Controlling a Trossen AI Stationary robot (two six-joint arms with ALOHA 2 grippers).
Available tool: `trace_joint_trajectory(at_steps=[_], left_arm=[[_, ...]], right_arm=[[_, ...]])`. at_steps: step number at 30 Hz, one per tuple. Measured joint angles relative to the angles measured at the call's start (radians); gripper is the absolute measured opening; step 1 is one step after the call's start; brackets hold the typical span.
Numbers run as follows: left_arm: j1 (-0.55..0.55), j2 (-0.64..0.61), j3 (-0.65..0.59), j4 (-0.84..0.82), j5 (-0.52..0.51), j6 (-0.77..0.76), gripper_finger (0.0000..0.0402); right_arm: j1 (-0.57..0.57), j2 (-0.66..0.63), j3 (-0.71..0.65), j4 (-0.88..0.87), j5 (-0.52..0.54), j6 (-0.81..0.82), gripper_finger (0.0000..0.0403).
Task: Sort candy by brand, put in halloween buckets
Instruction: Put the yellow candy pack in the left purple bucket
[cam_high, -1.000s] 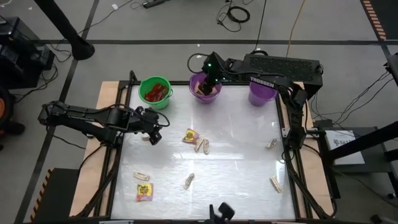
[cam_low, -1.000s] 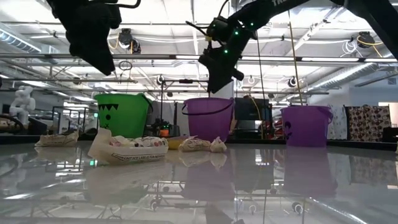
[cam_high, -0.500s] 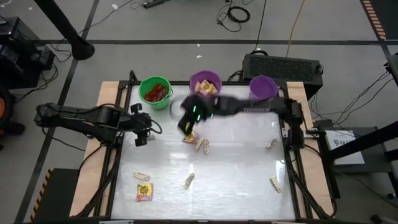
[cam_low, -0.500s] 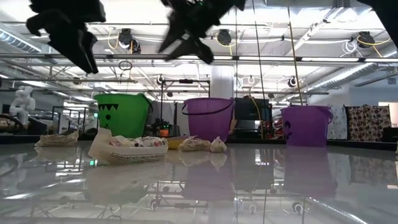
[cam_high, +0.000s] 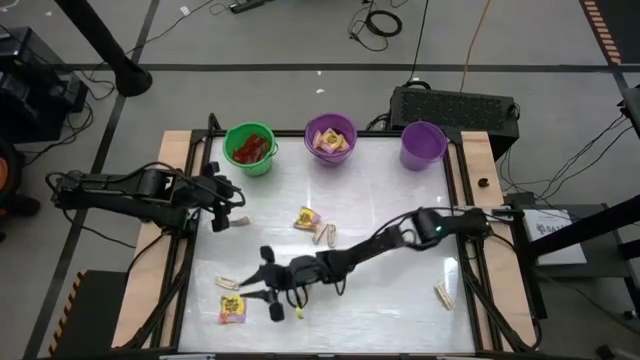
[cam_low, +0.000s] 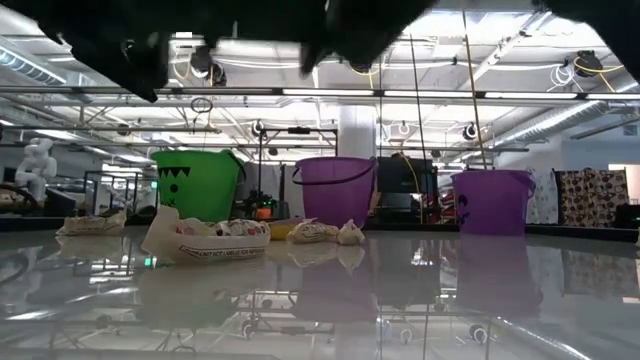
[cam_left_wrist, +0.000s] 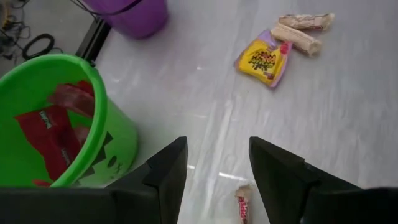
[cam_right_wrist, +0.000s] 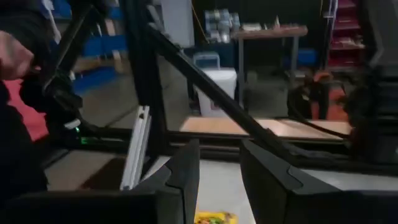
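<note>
Three buckets stand along the far edge: green (cam_high: 250, 148) with red packets, purple (cam_high: 330, 138) with yellow and tan candy, lavender (cam_high: 423, 143). Loose candy lies flat on the table: a yellow packet (cam_high: 305, 218) beside tan pieces (cam_high: 325, 235), a tan piece (cam_high: 228, 283), a yellow packet (cam_high: 232, 308) near left, a tan piece (cam_high: 443, 295) near right. My right gripper (cam_high: 255, 292) is open, stretched level over the near left area, well above the table. My left gripper (cam_high: 222, 218) hangs open near the green bucket (cam_left_wrist: 56, 124), over a small candy (cam_left_wrist: 242, 205).
A dark frame (cam_high: 190, 180) edges the table, with wooden strips at its left and right sides. My right arm (cam_high: 400, 240) lies slanting across the table's middle. The white top between the lavender bucket and the arm is bare.
My right gripper has swung from above the purple bucket toward the table's near left, tipping from pointing down to level. My left gripper has drawn back a little toward the table's left edge and rolled. No candy has visibly moved.
</note>
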Motion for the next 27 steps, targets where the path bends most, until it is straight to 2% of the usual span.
trace_joint_trajectory(at_steps=[2, 4, 6, 10, 13, 27], left_arm=[[0.0, 0.001, 0.0, 0.0, 0.002, 0.0, 0.018], [0.0, 0.0, 0.0, 0.0, 0.003, 0.0, 0.018], [0.0, 0.001, 0.0, 0.0, 0.005, 0.001, 0.018], [0.0, 0.007, 0.0, 0.002, 0.03, 0.017, 0.018], [0.0, 0.008, 0.0, 0.004, 0.033, 0.017, 0.018], [0.0, 0.019, 0.0, 0.004, 0.034, 0.017, 0.018]], right_arm=[[0.006, 0.07, 0.041, 0.037, 0.003, 0.059, 0.0107], [0.001, 0.136, 0.105, -0.003, -0.004, 0.141, 0.0107], [-0.006, 0.2, 0.193, -0.061, -0.041, 0.158, 0.0107], [-0.023, 0.302, 0.412, -0.275, -0.147, 0.139, 0.0107], [-0.032, 0.364, 0.549, -0.443, -0.179, 0.134, 0.0107], [-0.038, 0.379, 0.545, -0.581, -0.19, 0.041, 0.0107]])
